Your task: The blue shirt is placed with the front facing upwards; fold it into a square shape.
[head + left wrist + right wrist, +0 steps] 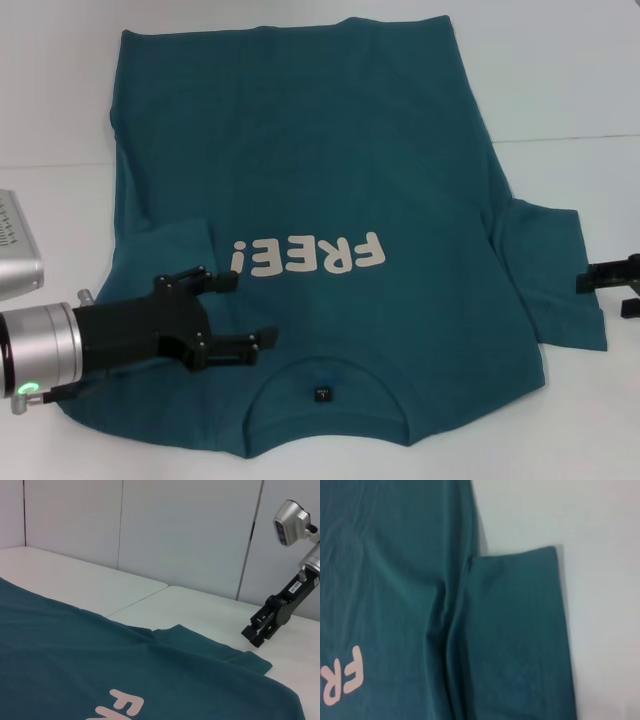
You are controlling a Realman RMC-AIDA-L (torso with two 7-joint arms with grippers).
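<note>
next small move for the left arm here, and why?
Probably lower the left gripper onto the blue shirt and pinch the cloth beneath it. It sits open over the left shoulder area beside the collar, holding nothing, and the left sleeve already looks folded in over the body. The right gripper waits at the right sleeve's edge.

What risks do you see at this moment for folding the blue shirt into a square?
1. The left sleeve of the blue shirt already lies folded over the body, under the open left gripper; a grasp there may pinch two layers and drag the body askew.
2. The right sleeve is spread out flat, with the right gripper just beside its edge; uneven folds may give a lopsided shape.
</note>
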